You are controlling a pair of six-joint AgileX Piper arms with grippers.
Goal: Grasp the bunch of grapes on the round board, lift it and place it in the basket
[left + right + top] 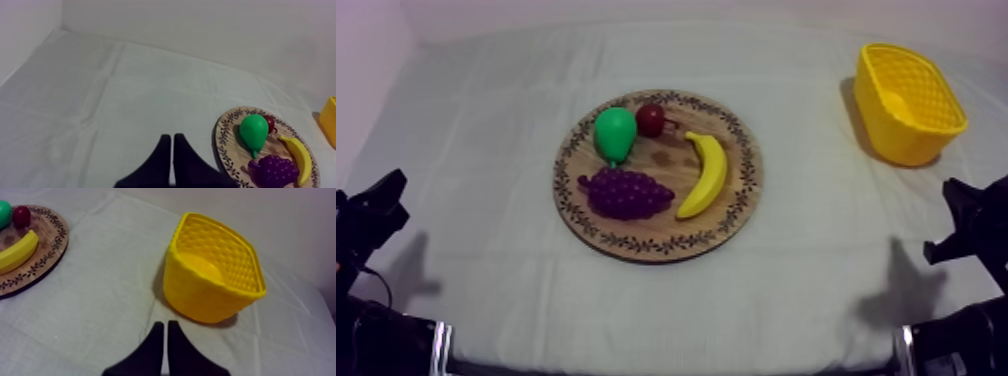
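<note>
The left claw (172, 137) is closed on nothing, its two black fingers lying together as a narrow wedge above bare cloth. In the top view it sits low at the left edge of the counter (486, 130), well apart from the board (656, 246).

The board lies flat near the middle of the counter. On its left half the green pear (615, 133) lies towards the far rim with its narrow end pointing at the near side. The grapes (626, 193) rest just beside that end, on the board's near left part, untouched by either claw. The small red fruit (651, 119) sits against the pear's right side, close to the far rim. The banana (706, 175) curves along the right half; its lower tip comes very near the grapes, though I cannot tell if they touch.

The basket (896, 135) stands upright at the far right of the counter, well apart from the board, its mouth facing up.

The right claw (165, 324) is closed on nothing too, fingers pressed into a wedge, aimed at the basket's near wall from a little way off. In the top view it sits low at the right edge.
</note>
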